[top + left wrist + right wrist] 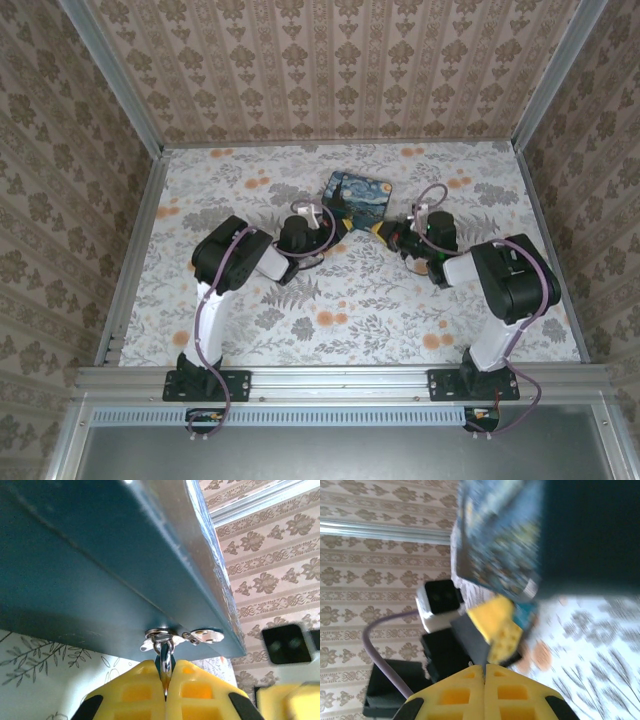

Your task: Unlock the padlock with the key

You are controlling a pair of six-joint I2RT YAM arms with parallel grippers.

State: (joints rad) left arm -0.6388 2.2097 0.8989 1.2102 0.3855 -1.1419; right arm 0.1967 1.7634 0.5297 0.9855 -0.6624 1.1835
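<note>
**Padlock pinched by the left arm, right arm closing in from the side**

Overhead view, centre of frame: the blue tin [360, 195] lies on the flowered table [350, 310], with both arms reaching in to its near edge. The left gripper [338, 224] sits at the tin's lower left corner. The right gripper [383, 232] sits just right of it, near but apart.

Left wrist view, lower centre: the yellow fingers [135, 690] are pressed together on a small dark-and-silver metal piece. I take this to be the padlock [165, 662]. Its loop runs up through the hasp [159, 634] on the tin's bottom edge. A silvery tab [207, 636] lies just right of the hasp, and what it is cannot be made out.

Right wrist view, lower centre: this gripper's fingers are also closed flat together. Whether the key is between them cannot be told, since no key is clearly visible and the view is blurred.

Governing relation: the padlock lies straight ahead of the left fingertips. Its long axis is in line with them, vertical in the left wrist frame. The left arm is the nearer one and already holds it. In the overhead view the right gripper points leftward at it across a short gap. The keyhole face is not visible, so the insertion angle remains a judgement.
</note>
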